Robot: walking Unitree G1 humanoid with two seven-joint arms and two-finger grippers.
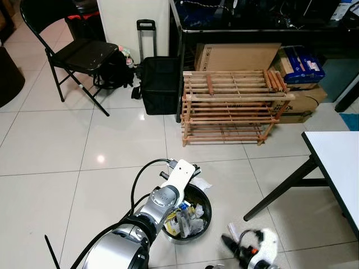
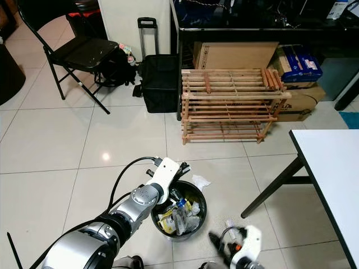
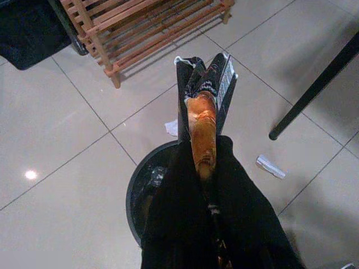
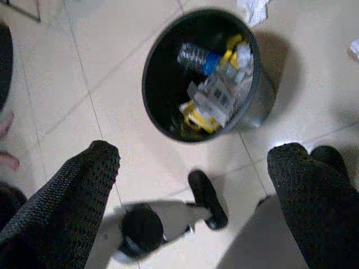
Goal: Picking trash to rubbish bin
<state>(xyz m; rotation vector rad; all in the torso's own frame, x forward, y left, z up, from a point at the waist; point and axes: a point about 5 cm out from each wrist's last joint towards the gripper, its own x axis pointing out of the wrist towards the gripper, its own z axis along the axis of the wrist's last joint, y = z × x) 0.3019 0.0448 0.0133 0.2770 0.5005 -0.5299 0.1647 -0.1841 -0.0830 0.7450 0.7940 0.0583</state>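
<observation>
Your left gripper (image 3: 203, 106) is clamped on a crumpled snack wrapper (image 3: 202, 120), dark outside with an orange inner face, pinched flat between the two black fingers (image 3: 185, 101). In the head views it hangs at the far rim of the black rubbish bin (image 1: 203, 197), low and centre in the frame, the silver arm reaching over the bin's left side. The bin already holds a plastic bottle (image 4: 197, 56) and yellow and clear packaging (image 4: 210, 103). Your right gripper (image 2: 224, 246) sits at the bottom edge, just right of the bin, its fingers (image 4: 67, 196) spread wide apart over bare floor. The floor (image 1: 112, 140) is glossy pale tile with grey grout lines. A crumpled white tissue (image 1: 202, 182) lies just beyond the bin, and a small white scrap (image 3: 271, 166) rests nearby on the tile. A wooden rack (image 1: 233, 106) stands at upper centre, a black trolley bag (image 1: 159, 81) to its left, a folding chair (image 1: 76, 53) at upper left, and a white table (image 1: 339, 162) with a slanting black leg closes in on the right. Open tile spreads to the left of the bin.
</observation>
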